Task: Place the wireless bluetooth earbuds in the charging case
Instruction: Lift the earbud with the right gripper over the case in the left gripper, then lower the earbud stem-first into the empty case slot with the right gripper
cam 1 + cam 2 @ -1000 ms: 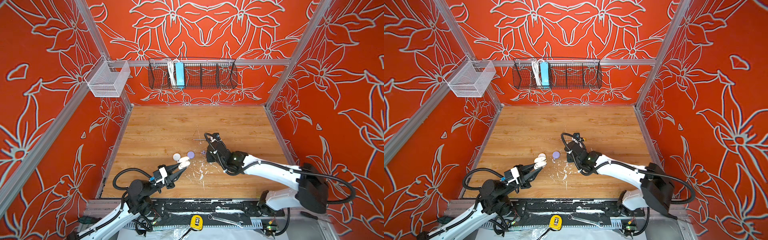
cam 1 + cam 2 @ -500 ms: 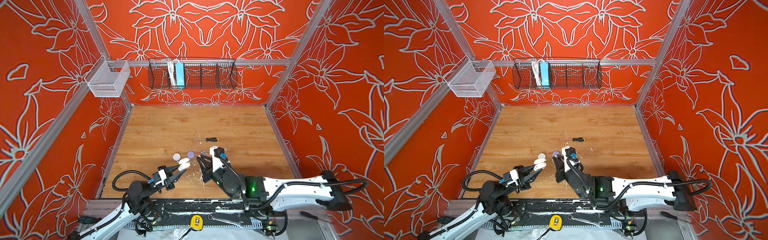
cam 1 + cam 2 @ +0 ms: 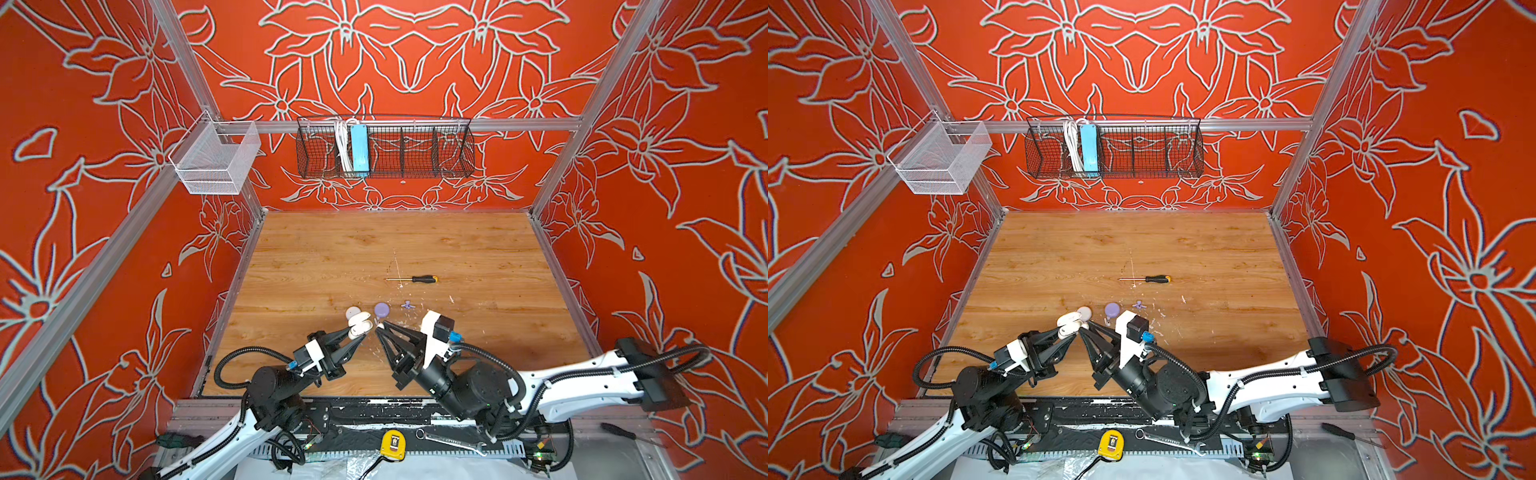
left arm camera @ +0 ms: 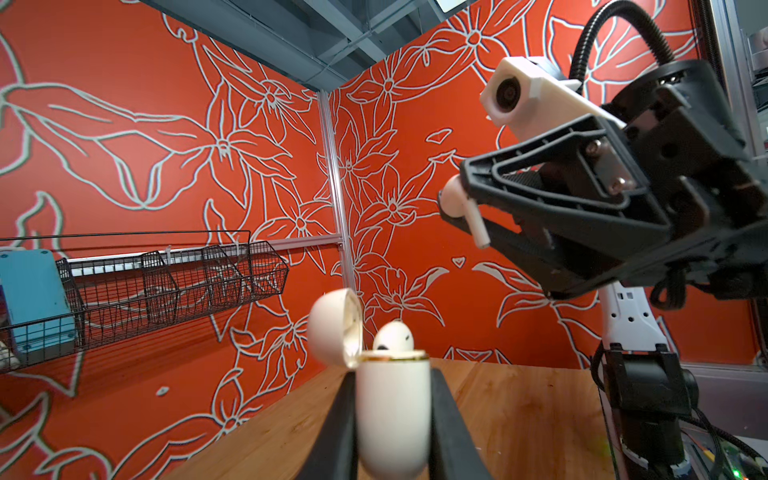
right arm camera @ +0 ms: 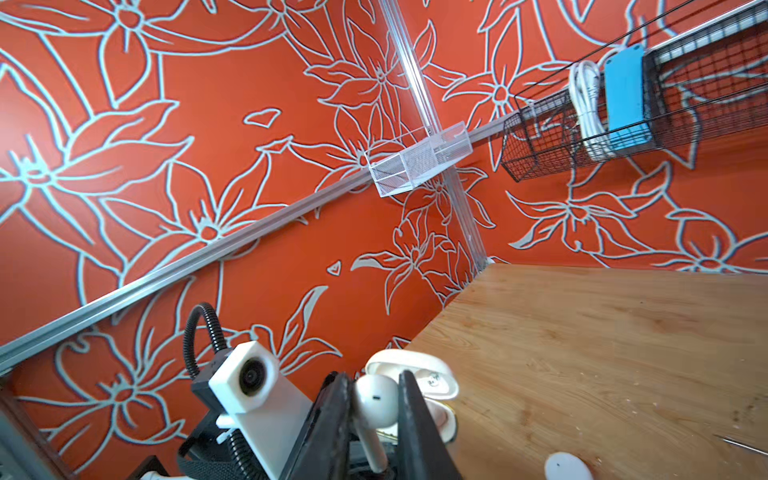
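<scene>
A wooden table (image 3: 374,245) fills the floor of a booth with orange walls (image 3: 83,124) printed with pale flower outlines. A screwdriver (image 3: 417,279) with a black and yellow handle lies flat near the middle of the table, and white flecks (image 3: 451,298) dot the boards closer to the front. On the back wall a black wire basket (image 3: 453,149) hangs from a metal rail (image 3: 519,124); one compartment holds an upright blue box (image 3: 359,149) with a coiled white cable (image 3: 341,145) just beside it. A white mesh basket (image 3: 216,160) hangs at the left corner. Below the table's front edge lie a yellow tape measure (image 3: 393,444), a wrench (image 3: 451,441), a dark screwdriver (image 3: 619,432) and a green-handled tool (image 3: 178,439).
</scene>
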`<move>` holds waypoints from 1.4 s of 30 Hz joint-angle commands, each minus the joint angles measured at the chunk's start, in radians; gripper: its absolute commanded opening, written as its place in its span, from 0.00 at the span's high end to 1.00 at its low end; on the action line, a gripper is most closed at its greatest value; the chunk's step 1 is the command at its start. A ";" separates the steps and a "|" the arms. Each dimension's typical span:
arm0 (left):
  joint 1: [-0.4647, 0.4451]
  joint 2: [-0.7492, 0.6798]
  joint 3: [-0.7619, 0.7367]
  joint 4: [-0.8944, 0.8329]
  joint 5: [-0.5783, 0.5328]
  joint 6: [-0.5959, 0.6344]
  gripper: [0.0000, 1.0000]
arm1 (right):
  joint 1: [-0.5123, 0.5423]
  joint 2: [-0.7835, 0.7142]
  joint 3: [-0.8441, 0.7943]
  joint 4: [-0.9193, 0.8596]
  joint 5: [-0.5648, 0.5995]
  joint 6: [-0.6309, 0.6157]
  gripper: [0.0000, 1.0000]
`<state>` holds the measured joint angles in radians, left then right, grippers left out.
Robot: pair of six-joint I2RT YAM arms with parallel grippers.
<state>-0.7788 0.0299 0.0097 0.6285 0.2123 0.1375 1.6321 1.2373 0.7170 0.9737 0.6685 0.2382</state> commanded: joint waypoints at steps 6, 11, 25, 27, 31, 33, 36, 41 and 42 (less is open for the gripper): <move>-0.003 -0.024 -0.045 0.020 -0.008 -0.003 1.00 | 0.005 0.123 0.066 0.202 -0.039 -0.046 0.91; -0.002 -0.024 -0.046 0.026 0.005 -0.003 1.00 | 0.003 0.138 0.072 0.223 -0.018 -0.044 0.92; -0.002 -0.028 -0.054 0.050 0.048 0.005 1.00 | -0.011 0.189 0.083 0.252 0.002 -0.004 0.94; -0.002 -0.027 -0.054 0.050 0.049 0.006 1.00 | -0.011 0.200 0.084 0.262 0.004 -0.001 0.94; -0.002 -0.028 -0.055 0.054 0.055 0.007 1.00 | -0.012 0.221 0.088 0.282 0.003 -0.002 0.94; -0.002 -0.028 -0.054 0.054 0.056 0.008 1.00 | -0.011 0.234 0.088 0.292 0.014 -0.005 0.94; -0.002 -0.027 -0.054 0.056 0.058 0.008 1.00 | -0.011 0.254 0.091 0.322 0.023 -0.010 0.94; -0.002 -0.029 -0.054 0.056 0.058 0.007 1.00 | -0.011 0.281 0.103 0.345 0.039 -0.013 0.95; -0.002 -0.029 -0.054 0.057 0.059 0.007 1.00 | -0.011 0.286 0.106 0.349 0.043 -0.013 0.95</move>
<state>-0.7788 0.0147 0.0097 0.6384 0.2569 0.1375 1.6245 1.5078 0.7849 1.2697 0.6769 0.2241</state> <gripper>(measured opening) 0.227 0.192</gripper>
